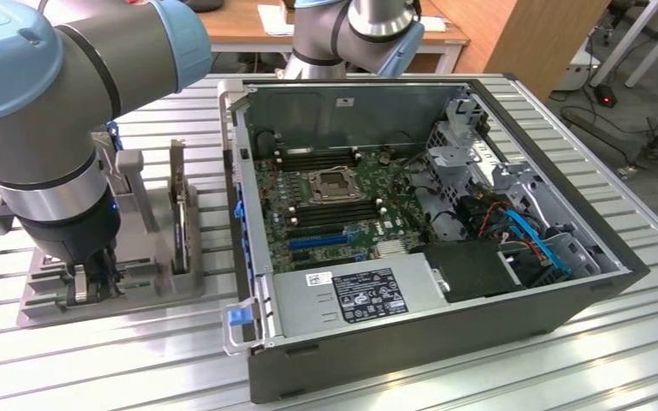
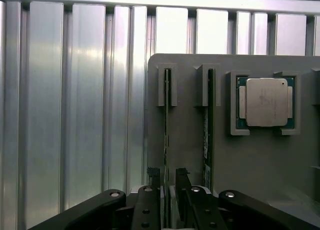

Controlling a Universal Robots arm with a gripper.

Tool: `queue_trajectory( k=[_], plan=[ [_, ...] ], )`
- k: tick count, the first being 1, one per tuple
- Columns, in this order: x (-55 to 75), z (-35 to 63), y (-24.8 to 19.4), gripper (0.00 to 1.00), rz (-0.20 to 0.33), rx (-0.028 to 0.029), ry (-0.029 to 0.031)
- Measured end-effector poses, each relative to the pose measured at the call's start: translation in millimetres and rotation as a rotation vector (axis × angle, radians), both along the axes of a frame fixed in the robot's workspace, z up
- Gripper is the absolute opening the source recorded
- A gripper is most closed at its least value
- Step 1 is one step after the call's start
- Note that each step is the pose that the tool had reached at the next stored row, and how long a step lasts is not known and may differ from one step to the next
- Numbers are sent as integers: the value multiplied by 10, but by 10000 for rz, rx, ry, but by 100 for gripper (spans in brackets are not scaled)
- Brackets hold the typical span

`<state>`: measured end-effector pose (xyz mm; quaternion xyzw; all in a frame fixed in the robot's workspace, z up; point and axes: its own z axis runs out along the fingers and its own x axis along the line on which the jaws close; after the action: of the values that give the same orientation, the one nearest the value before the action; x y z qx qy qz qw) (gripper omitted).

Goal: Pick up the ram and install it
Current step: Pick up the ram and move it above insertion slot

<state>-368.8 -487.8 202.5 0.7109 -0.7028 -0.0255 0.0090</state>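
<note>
A Universal Robots arm point(image 1: 55, 111), its joints capped in pale blue, reaches down at the eight o'clock side of the scene. Its gripper point(image 1: 83, 281) sits low over a grey parts holder point(image 1: 44, 304) on a ribbed aluminium table point(image 1: 603, 360). A dark expansion card point(image 1: 176, 205) stands upright in the holder, at two o'clock from the gripper. Just beside the holder, at its three o'clock, an open computer case point(image 1: 421, 351) lies on its side. Inside is a green motherboard point(image 1: 306, 214) with its processor socket point(image 1: 336, 184) near the centre. A labelled power supply point(image 1: 352, 295) sits at six o'clock and blue cables point(image 1: 535, 240) run toward four o'clock. A wooden desk point(image 1: 232, 30) stands behind at twelve o'clock.
</note>
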Motion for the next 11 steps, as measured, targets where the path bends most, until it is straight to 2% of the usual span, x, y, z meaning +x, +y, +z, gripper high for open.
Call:
queue_trajectory(
  k=[5, 7, 8, 11],
  plan=[
    [0, 0, 0, 26, -1, 0, -1],
    [0, 0, 0, 24, 0, -1, 0],
    [0, 0, 0, 17, 0, 0, 0],
    [0, 0, 0, 17, 0, 0, 0]
  ],
)
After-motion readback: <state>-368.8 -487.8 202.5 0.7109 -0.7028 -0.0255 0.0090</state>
